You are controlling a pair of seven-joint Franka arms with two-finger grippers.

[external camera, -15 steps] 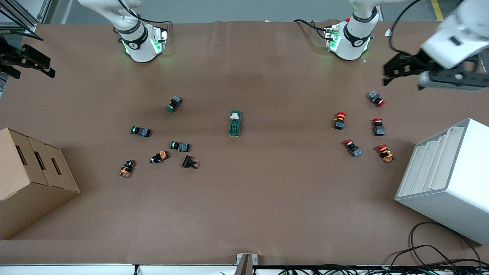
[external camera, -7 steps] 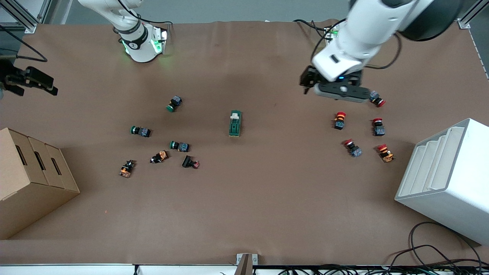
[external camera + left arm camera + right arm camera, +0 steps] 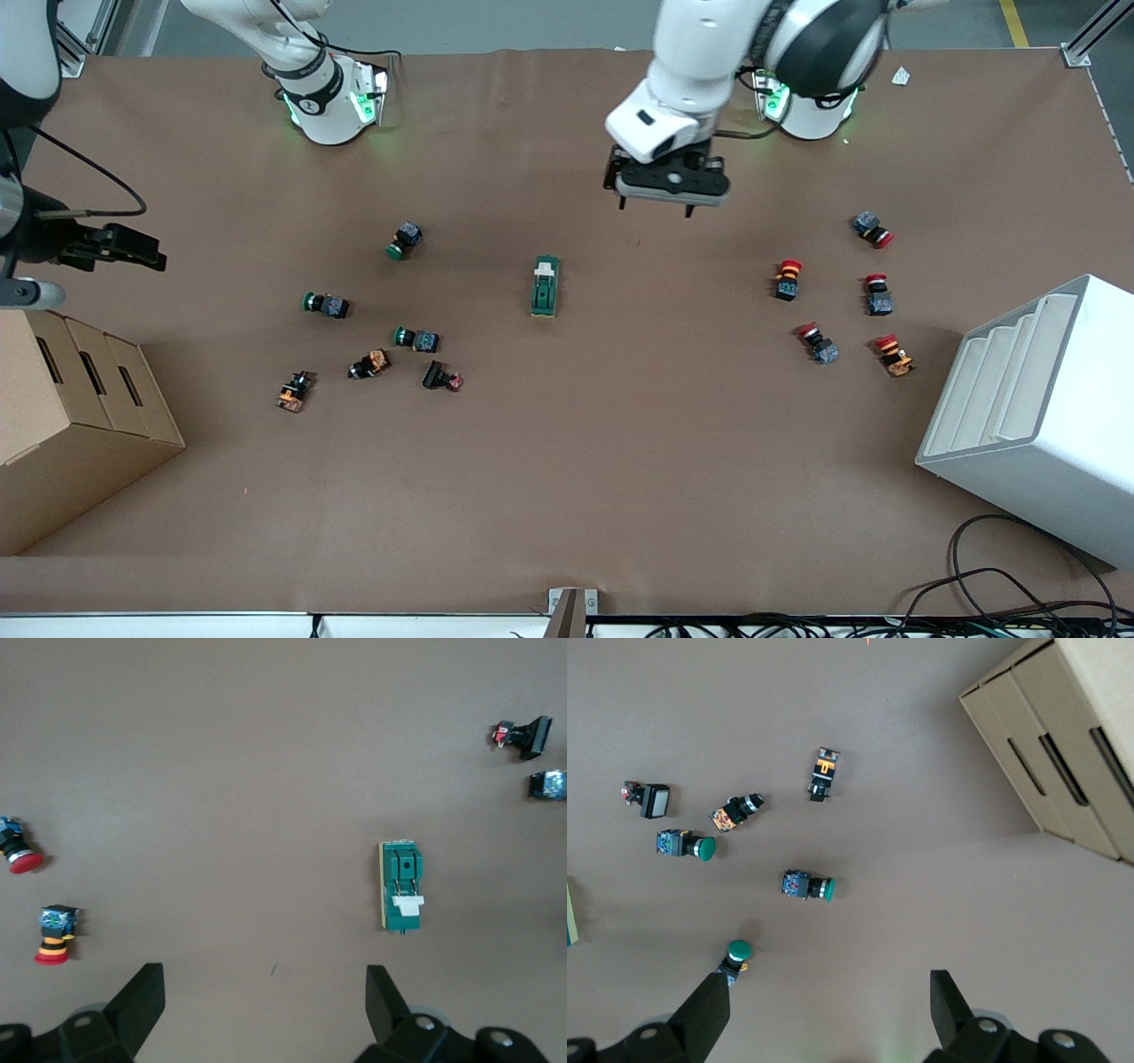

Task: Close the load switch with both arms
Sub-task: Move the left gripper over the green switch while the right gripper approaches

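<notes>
No legible writing. Load switch [image 3: 545, 286] lies untouched on surface [image 3: 567, 461]; left gripper [image 3: 654, 207] and right gripper [image 3: 133, 252] hover, jaws spread.

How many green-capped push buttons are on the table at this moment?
3, all toward the right arm's end: one farthest from the front camera, one nearer the cardboard box, and one nearest the camera, beside the orange ones. None seems hidden.
</notes>
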